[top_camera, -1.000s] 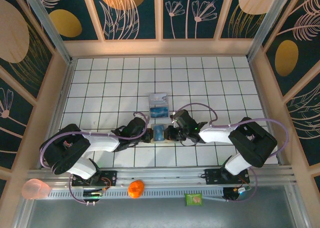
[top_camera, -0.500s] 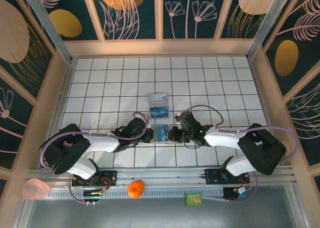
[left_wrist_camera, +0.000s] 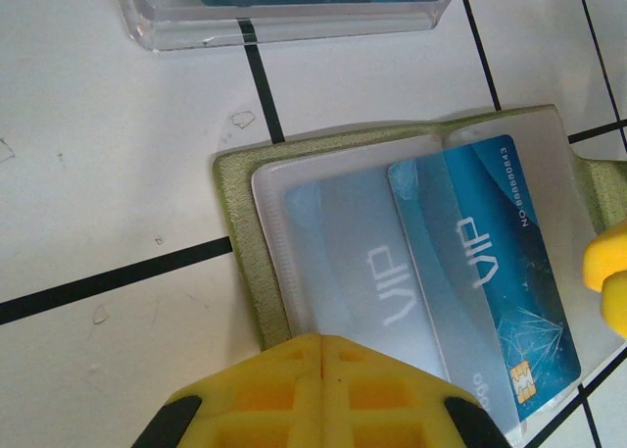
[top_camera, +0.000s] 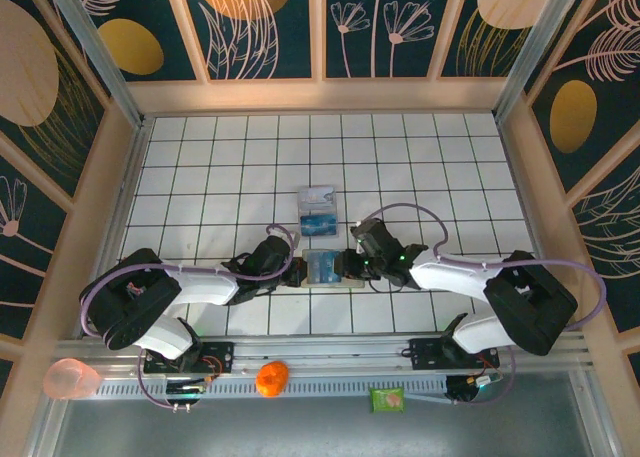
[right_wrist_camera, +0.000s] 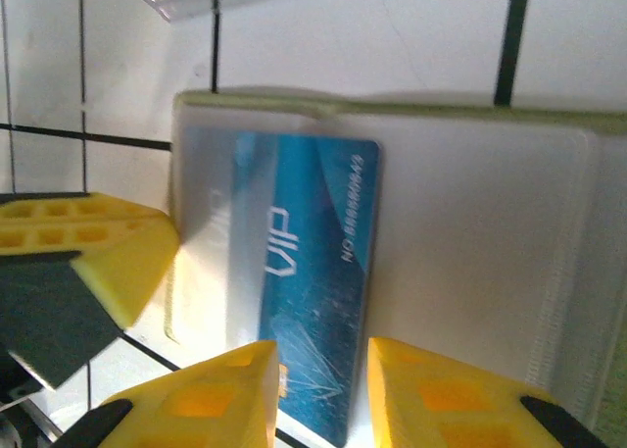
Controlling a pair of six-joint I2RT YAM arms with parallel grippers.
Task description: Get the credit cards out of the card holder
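Card holder (left_wrist_camera: 237,242) lies opened flat on the table (top_camera: 200,177), a smooth white surface ruled with thin black grid lines. It sits between the two grippers, just in front of a clear box (top_camera: 317,210). The holder's outer cover is a matte yellow-green material with rounded corners. It shows as a narrow border around frosted, translucent inner pockets.

Two credit cards rest on the panel nearer the left gripper (left_wrist_camera: 321,355):

- Pale card (left_wrist_camera: 343,262): a thin rectangle, washed-out blue-grey beneath the frosted film, with white "VIP" lettering.
- Blue card (left_wrist_camera: 490,262): a glossy rectangle in saturated blue. It carries white "VIP" lettering, a serial number along one long edge, a fine crystal line pattern and a gold chip near one corner. It overlaps the pale card and sits slightly skewed to it.

The other panel shows plain milky plastic with a stitched seam along its edge.

Left gripper: the yellow lattice-moulded fingers are pressed together, with only a seam between them, at the holder's near edge. It cannot be told whether they pinch the cover or merely bear down on it.

Right gripper (right_wrist_camera: 323,399): the yellow fingers stand apart, with the chip end of the blue card in the gap between them.

The clear box is rigid transparent plastic and contains further blue cards.
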